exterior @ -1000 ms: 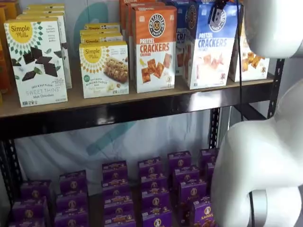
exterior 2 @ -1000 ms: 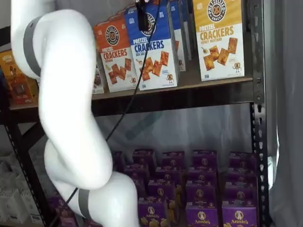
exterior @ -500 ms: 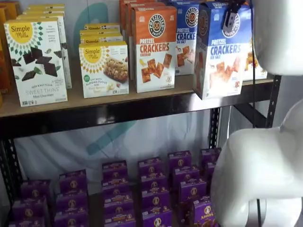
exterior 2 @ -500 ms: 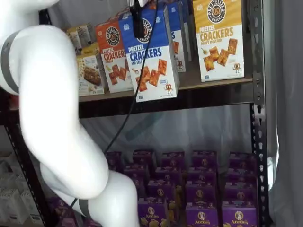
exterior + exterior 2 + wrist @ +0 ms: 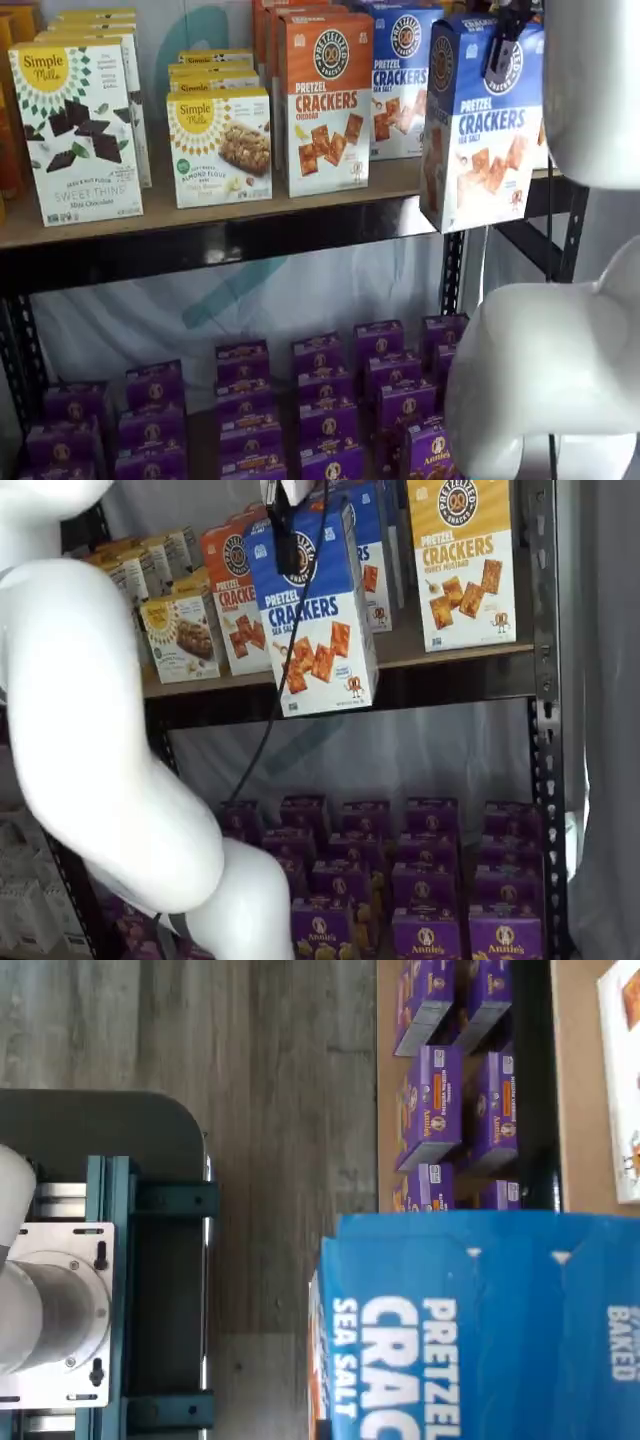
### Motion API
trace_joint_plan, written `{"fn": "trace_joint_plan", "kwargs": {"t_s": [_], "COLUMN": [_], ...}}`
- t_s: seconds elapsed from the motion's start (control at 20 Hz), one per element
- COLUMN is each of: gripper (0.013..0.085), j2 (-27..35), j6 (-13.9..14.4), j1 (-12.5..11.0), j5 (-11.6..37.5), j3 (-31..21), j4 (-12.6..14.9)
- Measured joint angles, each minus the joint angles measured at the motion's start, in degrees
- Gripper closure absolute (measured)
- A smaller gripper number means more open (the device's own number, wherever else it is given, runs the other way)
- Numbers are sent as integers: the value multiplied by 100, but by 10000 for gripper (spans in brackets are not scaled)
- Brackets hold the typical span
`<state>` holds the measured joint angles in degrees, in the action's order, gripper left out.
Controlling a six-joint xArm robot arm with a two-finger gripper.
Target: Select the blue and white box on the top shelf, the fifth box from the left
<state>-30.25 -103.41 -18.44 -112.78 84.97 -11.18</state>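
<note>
The blue and white box [image 5: 478,125] [image 5: 315,620] hangs in the air in front of the top shelf [image 5: 250,235] [image 5: 450,680], clear of the board and slightly tilted. My gripper [image 5: 505,55] [image 5: 287,550] is shut on the box's top; one black finger lies over the round logo on its front. In the wrist view the box's blue top [image 5: 480,1330] fills the near corner, with "PRETZEL" and "SEA SALT" readable.
On the top shelf stand an orange-topped cracker box [image 5: 323,100], another blue box [image 5: 400,80], a yellow-topped box [image 5: 462,560] and Simple Mills boxes [image 5: 75,130]. Purple boxes [image 5: 320,400] fill the shelf below. My white arm [image 5: 110,730] stands before the shelves.
The blue and white box has come off the shelf board, moving outward toward the cameras and a little lower, held in my gripper. Another blue box now shows behind where it stood.
</note>
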Motion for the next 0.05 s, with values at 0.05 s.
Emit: {"fn": "trace_joint_plan", "kwargs": {"t_s": [0.05], "gripper": [450], "j2": [-33], "j6": [-2], "j1": [4], "j5": [-1], "j3": [-39], "j4": [14]}}
